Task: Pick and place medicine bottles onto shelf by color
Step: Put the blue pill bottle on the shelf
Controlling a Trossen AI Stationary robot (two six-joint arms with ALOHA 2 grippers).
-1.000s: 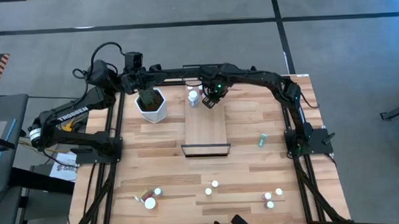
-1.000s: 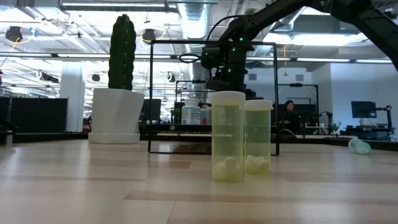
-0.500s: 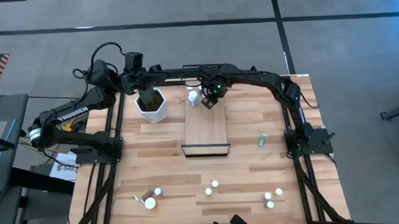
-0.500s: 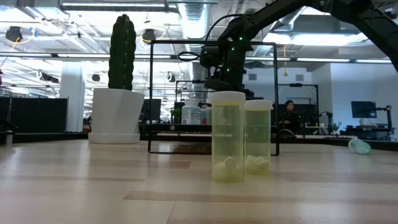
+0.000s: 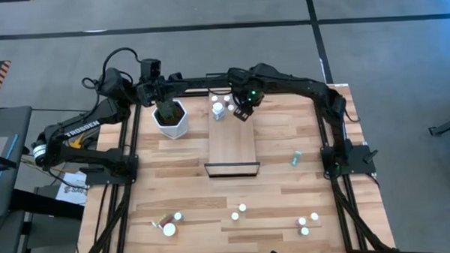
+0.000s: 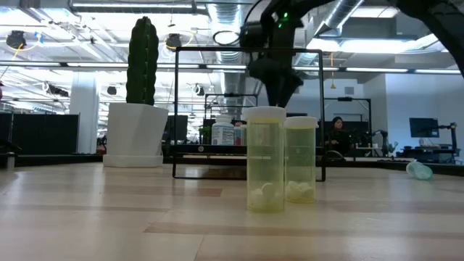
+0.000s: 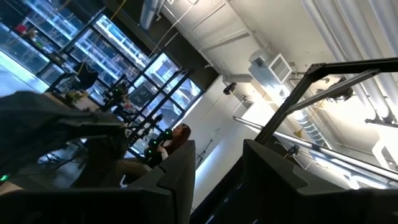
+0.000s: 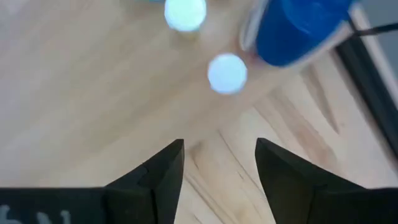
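Hovering above the shelf's (image 5: 232, 145) far end, the right tool (image 5: 242, 113) is held released and empty. Bottles (image 5: 219, 109) stand just beside it there. The green bottle (image 5: 294, 159), lying right of the shelf, is nearest the right arm.

The right gripper (image 5: 242, 113) has let go: its jaws now stand apart, and it has lifted up and back from the shelf's (image 5: 232, 150) far end, leaving a second white-capped bottle (image 5: 229, 107) beside the first.
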